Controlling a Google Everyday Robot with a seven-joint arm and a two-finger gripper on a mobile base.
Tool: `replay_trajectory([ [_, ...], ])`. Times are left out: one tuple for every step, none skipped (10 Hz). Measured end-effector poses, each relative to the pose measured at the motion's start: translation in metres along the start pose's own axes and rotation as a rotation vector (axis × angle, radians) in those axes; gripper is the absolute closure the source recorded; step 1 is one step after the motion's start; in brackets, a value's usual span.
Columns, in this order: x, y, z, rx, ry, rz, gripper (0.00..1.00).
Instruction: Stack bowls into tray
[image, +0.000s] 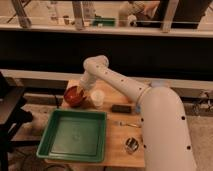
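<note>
One red-orange bowl (73, 96), maroon outside, stands on the wooden table (120, 150) at its far left, just behind the tray. The green tray (49, 136) lies at the table's front left with nothing in it. My gripper (82, 91) reaches down from the white arm (107, 75) to the bowl's right rim. Whether it touches the bowl is unclear.
A small white cup (97, 97) stands right of the bowl, close to the gripper. A black block (121, 108), a utensil (128, 123) and a shiny metal cup (131, 144) lie on the right half of the table. My white body (165, 130) fills the right side.
</note>
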Motion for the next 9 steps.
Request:
replay_trajectory([
  [0.0, 0.0, 0.003, -0.001, 0.001, -0.001, 0.2],
  [0.0, 0.0, 0.005, -0.001, 0.003, -0.003, 0.2],
  [0.001, 0.0, 0.007, -0.001, 0.006, -0.002, 0.2],
  [0.001, 0.0, 0.007, 0.0, 0.008, -0.002, 0.2],
  [0.0, -0.001, 0.008, 0.001, 0.009, -0.003, 0.2],
  [-0.001, -0.002, 0.007, 0.002, 0.01, -0.006, 0.2],
  [-0.003, -0.005, 0.006, 0.004, 0.009, -0.008, 0.2],
  [-0.007, -0.011, 0.0, 0.008, 0.005, -0.01, 0.2],
  [-0.01, -0.013, -0.002, 0.006, -0.004, -0.009, 0.2],
])
